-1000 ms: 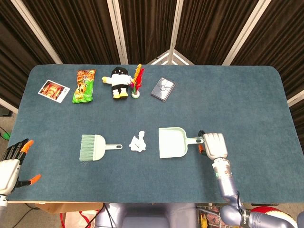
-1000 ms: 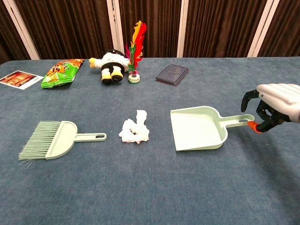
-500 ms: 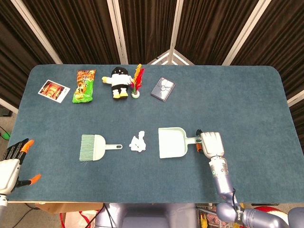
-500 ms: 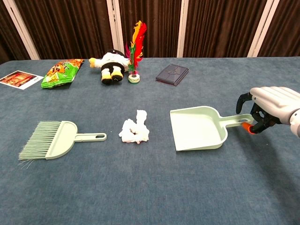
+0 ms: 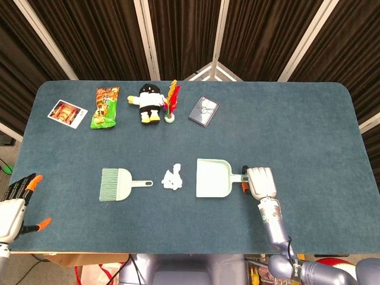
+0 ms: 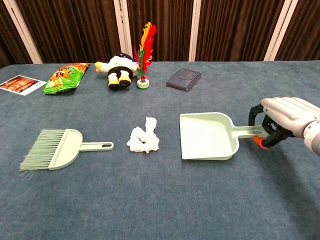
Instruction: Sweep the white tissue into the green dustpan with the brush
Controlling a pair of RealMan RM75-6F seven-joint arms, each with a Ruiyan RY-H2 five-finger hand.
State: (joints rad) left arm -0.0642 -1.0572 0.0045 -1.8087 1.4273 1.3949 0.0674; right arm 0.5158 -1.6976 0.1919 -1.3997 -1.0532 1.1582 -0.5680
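The green dustpan [image 5: 214, 178] [image 6: 206, 136] lies right of the table's middle, its mouth facing left toward the crumpled white tissue [image 5: 173, 177] [image 6: 144, 139]. My right hand [image 5: 261, 181] [image 6: 282, 117] curls around the end of the dustpan's handle and holds it. Left of the tissue lies the pale green brush [image 5: 119, 184] [image 6: 57, 148], bristles pointing left and handle toward the tissue. My left hand [image 5: 15, 199] hangs off the table's front left corner, fingers apart and empty, seen only in the head view.
Along the far side sit a photo card [image 5: 67, 113], a green snack bag [image 5: 105, 107], a plush toy [image 5: 149, 102], a feather shuttlecock [image 5: 171, 102] and a dark case [image 5: 204, 111].
My right hand has moved left and closed around the dustpan's handle; the dustpan has shifted slightly left toward the tissue. The left hand, brush and tissue have not moved.
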